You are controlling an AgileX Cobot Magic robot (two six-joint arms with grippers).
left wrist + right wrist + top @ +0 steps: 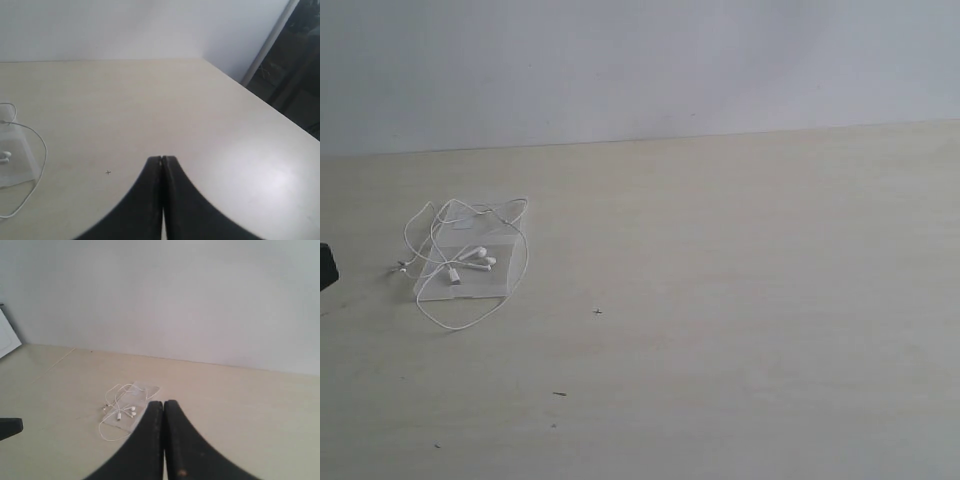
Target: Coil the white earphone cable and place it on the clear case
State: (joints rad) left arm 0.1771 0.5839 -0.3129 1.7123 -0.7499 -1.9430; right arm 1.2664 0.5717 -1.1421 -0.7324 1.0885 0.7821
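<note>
The white earphone cable (478, 254) lies in loose loops on and around the clear case (492, 284), at the left of the table. Its two earbuds rest on the case, and one loop hangs off the near side. The left wrist view catches the cable (45, 152) and a corner of the case (20, 160) at its edge. My left gripper (162, 159) is shut and empty, away from both. My right gripper (163, 402) is shut and empty too, far from the cable (131, 410) and case (139, 392).
A black piece of an arm (325, 267) pokes in at the exterior view's left edge, close to the cable. The pale table (740, 300) meets a white wall at the back. In the left wrist view, the table edge (260, 100) borders a dark area.
</note>
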